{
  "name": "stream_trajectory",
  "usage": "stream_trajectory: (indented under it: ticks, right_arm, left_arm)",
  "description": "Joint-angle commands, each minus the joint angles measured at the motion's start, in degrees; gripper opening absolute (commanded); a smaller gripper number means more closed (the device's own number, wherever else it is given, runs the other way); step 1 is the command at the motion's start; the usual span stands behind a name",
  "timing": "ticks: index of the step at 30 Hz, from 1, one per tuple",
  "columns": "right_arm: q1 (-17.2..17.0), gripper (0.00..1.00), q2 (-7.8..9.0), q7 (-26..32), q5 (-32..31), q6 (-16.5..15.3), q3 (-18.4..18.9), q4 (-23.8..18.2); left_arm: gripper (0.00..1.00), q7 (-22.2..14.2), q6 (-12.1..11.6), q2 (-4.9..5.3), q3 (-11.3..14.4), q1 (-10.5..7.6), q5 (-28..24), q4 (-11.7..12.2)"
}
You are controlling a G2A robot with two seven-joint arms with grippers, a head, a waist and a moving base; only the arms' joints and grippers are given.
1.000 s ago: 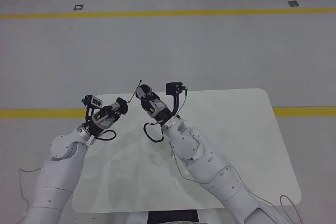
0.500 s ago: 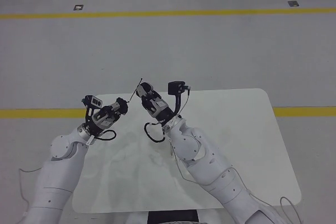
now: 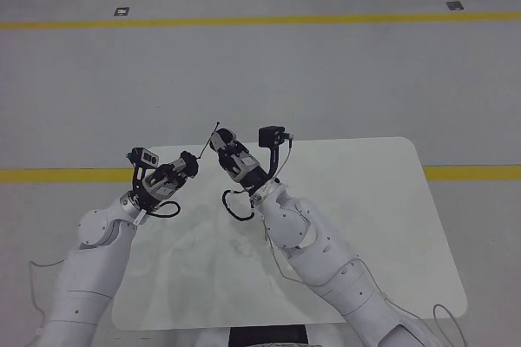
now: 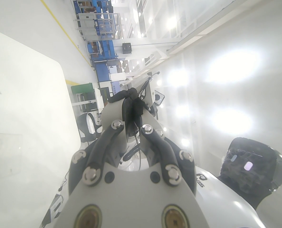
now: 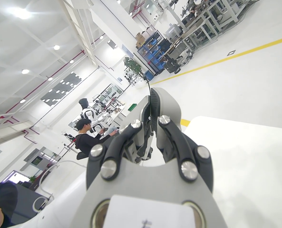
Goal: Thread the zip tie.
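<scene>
Both are sitting closed: right jaws pinching the zip tie [image 5: 149,91], pointing eleven o'clock; left jaws' load unclear. Strip flexing is probably risking a missed slot.

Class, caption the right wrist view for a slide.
Right gripper shut on a black zip tie, its head sticking out beyond the tips.

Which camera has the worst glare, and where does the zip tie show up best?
Left wrist view: ceiling lights bloom into white patches beyond the left gripper, the worst glare. Right wrist view: evenly lit, zip tie dark against a pale background, lines bowed by the lens. Top view: flat light, no glare on the table.
</scene>
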Motion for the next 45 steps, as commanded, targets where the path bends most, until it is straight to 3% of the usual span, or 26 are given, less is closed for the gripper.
stream_trajectory:
  ticks: [1,45]
  right_arm:
    - [0.11,0.0,-0.07,-0.02,-0.12,0.0,-0.03,0.26]
    - [-0.23,0.0,-0.82,-0.29,-2.27,0.15,0.58,1.57]
  left_arm:
    - [0.0,0.0,0.0,0.0,0.0,0.0,0.0,0.0]
    - [0.0,0.0,0.0,0.0,0.0,0.0,0.0,0.0]
